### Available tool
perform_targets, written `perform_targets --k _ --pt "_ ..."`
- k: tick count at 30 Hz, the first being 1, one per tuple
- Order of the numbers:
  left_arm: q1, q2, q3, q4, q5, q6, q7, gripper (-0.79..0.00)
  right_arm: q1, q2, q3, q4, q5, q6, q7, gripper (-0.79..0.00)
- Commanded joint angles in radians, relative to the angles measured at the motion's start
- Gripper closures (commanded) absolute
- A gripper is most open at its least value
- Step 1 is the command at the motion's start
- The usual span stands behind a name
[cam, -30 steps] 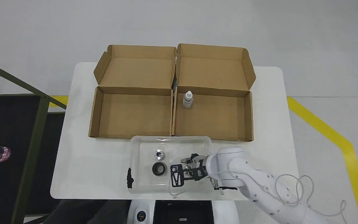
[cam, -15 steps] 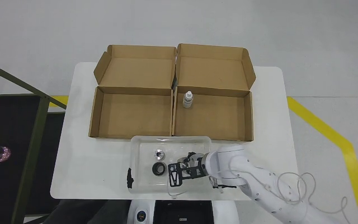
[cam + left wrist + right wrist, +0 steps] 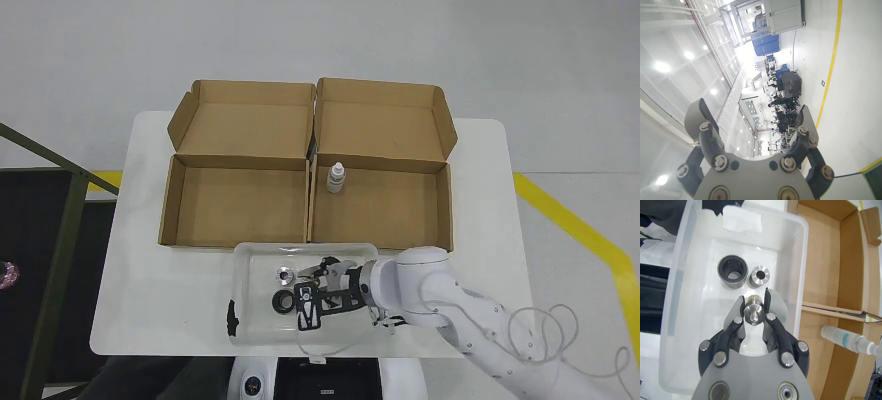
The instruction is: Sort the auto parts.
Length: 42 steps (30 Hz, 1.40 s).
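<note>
My right gripper (image 3: pixel 754 299) is raised over the clear plastic bin (image 3: pixel 804 256), shut on a small stepped metal part (image 3: pixel 754 311) with a pin end. Just beyond its fingertips stand a black bearing ring (image 3: pixel 732 272) and a silver slotted sleeve (image 3: pixel 760 276). From above, the right gripper (image 3: pixel 308 297) lies beside the ring (image 3: pixel 285 301) and the sleeve (image 3: pixel 287 276) in the bin (image 3: pixel 240 260). My left gripper (image 3: pixel 752 108) points up into the room, open, with nothing between its fingers.
Two open cardboard boxes sit behind the bin: the left box (image 3: pixel 235 205) is bare, and the right box (image 3: pixel 390 210) holds a small white bottle (image 3: pixel 338 178), which stands upright. The bin stands at the table's front edge.
My right gripper has risen and moved left over the bin, closer to the black ring and the silver sleeve. The ring, sleeve and bottle have stayed put.
</note>
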State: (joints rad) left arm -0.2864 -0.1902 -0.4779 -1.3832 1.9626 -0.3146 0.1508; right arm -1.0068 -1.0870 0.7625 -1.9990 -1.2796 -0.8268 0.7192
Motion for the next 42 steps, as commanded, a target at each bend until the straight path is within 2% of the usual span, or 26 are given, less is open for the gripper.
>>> perform_targets --k 1,14,24,42 --pt "0.000 0.000 0.000 0.000 0.000 0.000 0.000 -0.785 0.008 -0.001 0.008 -0.004 0.008 -0.002 -0.035 0.000" --pt "0.000 0.000 0.000 0.000 0.000 0.000 0.000 -0.785 0.060 -0.013 0.037 0.024 0.013 -0.016 -0.241 0.000" --pt "0.000 0.000 0.000 0.000 0.000 0.000 0.000 -0.785 0.051 -0.005 0.130 0.041 0.033 0.000 -0.380 0.000" --pt "0.000 0.000 0.000 0.000 0.000 0.000 0.000 -0.785 0.009 0.009 0.253 0.110 0.120 0.012 -0.481 0.000"
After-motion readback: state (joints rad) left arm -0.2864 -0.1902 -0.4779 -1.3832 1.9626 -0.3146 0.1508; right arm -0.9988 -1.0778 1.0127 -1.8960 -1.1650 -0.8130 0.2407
